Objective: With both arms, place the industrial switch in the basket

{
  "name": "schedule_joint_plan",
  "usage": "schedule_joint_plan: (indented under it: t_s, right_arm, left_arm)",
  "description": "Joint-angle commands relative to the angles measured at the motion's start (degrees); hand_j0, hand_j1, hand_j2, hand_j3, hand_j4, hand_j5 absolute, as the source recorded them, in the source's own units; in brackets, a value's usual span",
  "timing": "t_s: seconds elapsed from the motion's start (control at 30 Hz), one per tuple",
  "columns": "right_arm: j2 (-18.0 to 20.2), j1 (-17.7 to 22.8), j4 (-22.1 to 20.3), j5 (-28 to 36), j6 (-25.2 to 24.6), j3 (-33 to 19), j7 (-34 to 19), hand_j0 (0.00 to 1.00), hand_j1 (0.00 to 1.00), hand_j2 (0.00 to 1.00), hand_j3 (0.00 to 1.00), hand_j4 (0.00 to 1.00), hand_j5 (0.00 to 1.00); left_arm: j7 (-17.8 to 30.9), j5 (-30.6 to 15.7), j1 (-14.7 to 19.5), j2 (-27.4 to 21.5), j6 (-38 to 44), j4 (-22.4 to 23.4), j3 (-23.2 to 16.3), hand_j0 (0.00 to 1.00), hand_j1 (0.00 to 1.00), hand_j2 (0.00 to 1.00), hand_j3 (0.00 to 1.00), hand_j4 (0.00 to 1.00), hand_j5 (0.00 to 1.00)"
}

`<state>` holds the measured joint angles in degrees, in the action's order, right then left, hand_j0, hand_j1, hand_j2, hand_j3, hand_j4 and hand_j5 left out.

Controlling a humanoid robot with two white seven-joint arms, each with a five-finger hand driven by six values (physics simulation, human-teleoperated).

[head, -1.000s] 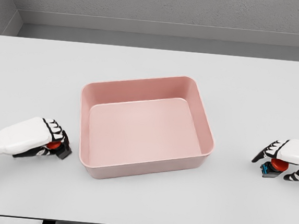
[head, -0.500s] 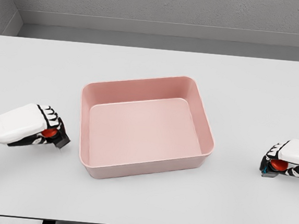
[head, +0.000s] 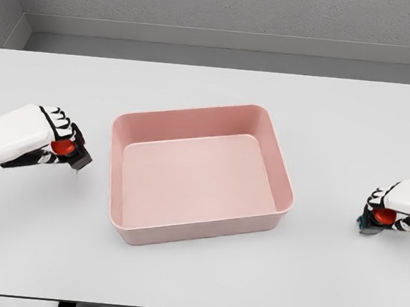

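2 hands — left hand [head: 44, 139], right hand [head: 394, 208] — each grip a switch beside the basket [head: 195, 228].

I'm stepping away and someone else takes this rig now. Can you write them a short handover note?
Left hand: shut on a red-buttoned switch, apparently lifted off the table, left of the basket.
Right hand: shut on a second switch, low at the table's right edge.
Done: both switches grasped.
Left: carry each over the pink basket, which holds nothing, and release inside.

table [head: 210, 89]: white | on it: pink basket [head: 284, 196], centre | switch [head: 373, 220], right edge
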<state>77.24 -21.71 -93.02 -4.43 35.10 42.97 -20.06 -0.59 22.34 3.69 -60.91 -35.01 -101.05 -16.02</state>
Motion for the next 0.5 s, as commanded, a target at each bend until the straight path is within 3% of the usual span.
schedule_joint_plan:
  t_s: [0.0,0.47]
  right_arm:
    - [0.01,0.00,0.03,0.48,-0.10,-0.61,0.20,0.45,0.45,0.45,0.45,0.45,0.45]
    - [-1.13,-0.44,-0.06,4.08,-0.10,-2.63,0.20,0.45,0.45,0.45,0.45,0.45,0.45]
  left_arm:
    - [-0.03,-0.63,0.09,0.17,0.01,-0.02,0.11,0.44,0.44,0.44,0.44,0.44,0.44]
    - [-0.03,-1.07,3.16,2.98,0.01,-0.11,-0.24,0.44,0.44,0.44,0.44,0.44,0.44]
